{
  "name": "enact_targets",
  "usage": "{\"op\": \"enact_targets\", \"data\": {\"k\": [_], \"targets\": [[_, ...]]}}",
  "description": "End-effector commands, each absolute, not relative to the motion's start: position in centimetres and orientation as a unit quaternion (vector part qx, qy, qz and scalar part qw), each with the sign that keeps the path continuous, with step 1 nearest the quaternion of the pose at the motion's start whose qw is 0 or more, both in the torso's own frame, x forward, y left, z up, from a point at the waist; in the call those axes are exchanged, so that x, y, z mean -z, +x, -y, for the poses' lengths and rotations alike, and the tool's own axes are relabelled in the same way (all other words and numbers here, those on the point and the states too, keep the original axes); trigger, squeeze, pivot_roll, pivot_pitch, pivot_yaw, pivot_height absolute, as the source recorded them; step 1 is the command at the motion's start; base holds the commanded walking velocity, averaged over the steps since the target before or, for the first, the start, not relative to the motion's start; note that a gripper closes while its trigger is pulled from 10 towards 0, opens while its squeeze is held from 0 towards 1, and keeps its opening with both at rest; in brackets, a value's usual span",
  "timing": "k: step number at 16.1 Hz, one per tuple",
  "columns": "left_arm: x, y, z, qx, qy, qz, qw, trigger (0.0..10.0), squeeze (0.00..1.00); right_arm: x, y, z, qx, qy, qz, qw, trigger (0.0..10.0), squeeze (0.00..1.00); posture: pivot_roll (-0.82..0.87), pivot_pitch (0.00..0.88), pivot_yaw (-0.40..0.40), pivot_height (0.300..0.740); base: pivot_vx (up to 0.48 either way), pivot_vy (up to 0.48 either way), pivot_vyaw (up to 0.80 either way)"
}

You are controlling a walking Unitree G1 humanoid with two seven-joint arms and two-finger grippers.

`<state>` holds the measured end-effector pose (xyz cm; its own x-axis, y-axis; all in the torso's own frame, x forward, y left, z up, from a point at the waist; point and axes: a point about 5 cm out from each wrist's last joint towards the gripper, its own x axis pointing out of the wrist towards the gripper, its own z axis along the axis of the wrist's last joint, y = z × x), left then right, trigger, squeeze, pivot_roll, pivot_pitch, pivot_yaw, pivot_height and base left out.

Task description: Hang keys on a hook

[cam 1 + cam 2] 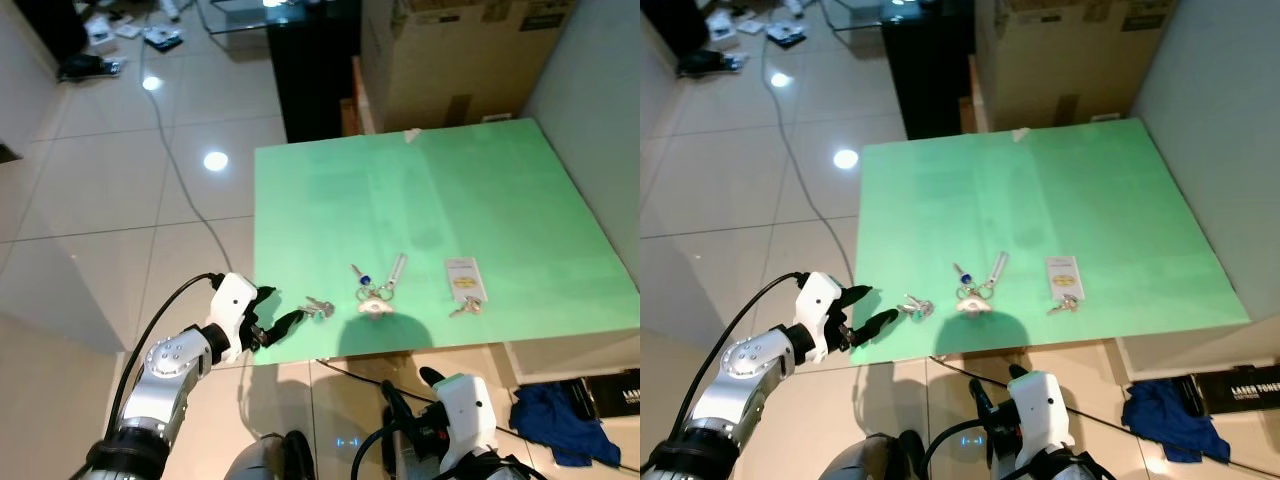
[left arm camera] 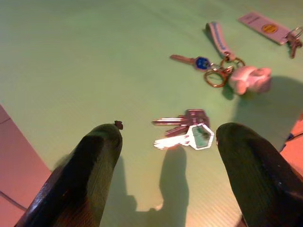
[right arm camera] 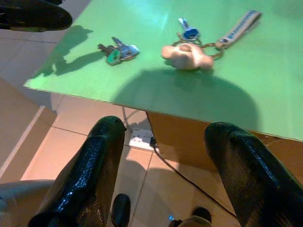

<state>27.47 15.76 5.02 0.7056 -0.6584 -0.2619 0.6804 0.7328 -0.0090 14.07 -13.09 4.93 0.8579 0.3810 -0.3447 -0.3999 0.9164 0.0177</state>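
A big green table (image 1: 430, 200) stands on a shiny floor (image 1: 110, 220) made of pale tiles. Bright spots of light (image 1: 215, 160) shine on the tiles. A thin black cord (image 1: 170, 150) runs across the floor. Behind the table sits a large brown cardboard box (image 1: 450, 60), and next to it a dark black cabinet (image 1: 310, 70). A grey wall (image 1: 600, 110) is on the right. A blue cloth (image 1: 555, 420) lies on the floor near the table's corner. Some small things (image 1: 120, 40) are scattered far back on the floor.

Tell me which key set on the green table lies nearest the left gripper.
The small bare silver key bunch, just beyond the open left gripper; the others carry a strap or white tag.
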Motion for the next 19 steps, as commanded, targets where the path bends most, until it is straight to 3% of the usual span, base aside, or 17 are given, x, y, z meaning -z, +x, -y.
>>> {"op": "enact_targets", "data": {"k": [1,4,8,15,19], "targets": [[-4.8,27.0,-14.5,0.366,0.027,-0.127,0.921,10.0,0.0,-4.3,13.9,12.2,-0.221,-0.019,-0.18,0.958,10.0,0.0,-0.21,0.213,0.127,0.727,0.0,0.0,0.0],[-4.5,26.9,-12.1,0.365,0.004,-0.132,0.922,10.0,0.0,-3.8,14.8,10.7,-0.246,-0.018,-0.174,0.953,10.0,0.0,-0.23,0.177,0.132,0.727,0.0,0.0,0.0],[-3.8,27.4,-10.6,0.358,-0.004,-0.147,0.922,10.0,0.0,-3.4,14.9,10.3,-0.256,-0.018,-0.175,0.951,10.0,0.0,-0.24,0.17,0.132,0.727,0.0,0.0,0.0],[-3.3,28.8,-10.5,0.326,0.0,-0.16,0.932,10.0,0.0,-3.2,14.2,10.2,-0.255,-0.019,-0.18,0.95,10.0,0.0,-0.26,0.195,0.132,0.727,0.0,0.0,0.0],[-2.8,28.6,-9.2,0.338,-0.003,-0.165,0.927,10.0,0.0,-3.1,13.9,10.3,-0.252,-0.019,-0.183,0.95,10.0,0.0,-0.26,0.208,0.133,0.727,0.0,0.0,0.0]]}}
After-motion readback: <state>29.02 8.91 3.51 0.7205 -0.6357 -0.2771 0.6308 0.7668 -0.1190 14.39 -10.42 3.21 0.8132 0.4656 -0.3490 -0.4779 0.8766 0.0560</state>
